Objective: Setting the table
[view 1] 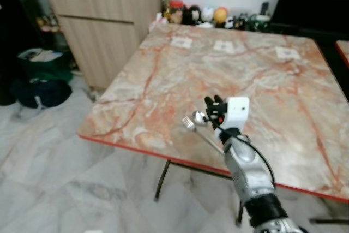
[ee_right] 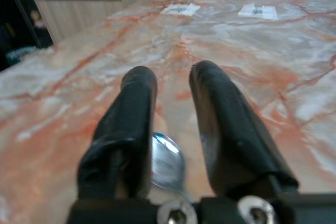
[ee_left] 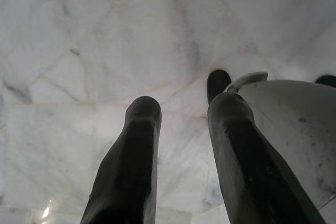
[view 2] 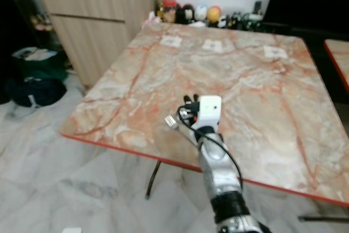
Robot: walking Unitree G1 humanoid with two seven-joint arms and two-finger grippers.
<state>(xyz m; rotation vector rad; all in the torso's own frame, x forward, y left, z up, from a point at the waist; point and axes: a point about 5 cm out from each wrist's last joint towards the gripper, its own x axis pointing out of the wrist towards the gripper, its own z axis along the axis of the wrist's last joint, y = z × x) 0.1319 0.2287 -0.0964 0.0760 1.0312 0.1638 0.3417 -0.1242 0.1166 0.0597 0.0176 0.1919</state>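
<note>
R gripper (view 1: 214, 111), lower centre of frame over marble table (view 1: 283, 96), fingers clenched on 1 metal spoon (view 1: 192, 120); bowl pokes out to the left, near table's front edge. 3 white napkins (view 1: 181, 42) in a row at top of table. Toys (view 1: 203, 15) lined along back wall, upper centre. L gripper (ee_left: 181, 156) hangs over floor (ee_left: 105, 45), fingers parted, grasping nothing.

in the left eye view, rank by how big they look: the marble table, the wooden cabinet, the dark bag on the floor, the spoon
1. marble table
2. wooden cabinet
3. dark bag
4. spoon, held by the right gripper

The cabinet and bag lie farther off, so their true sizes are unsure.
</note>
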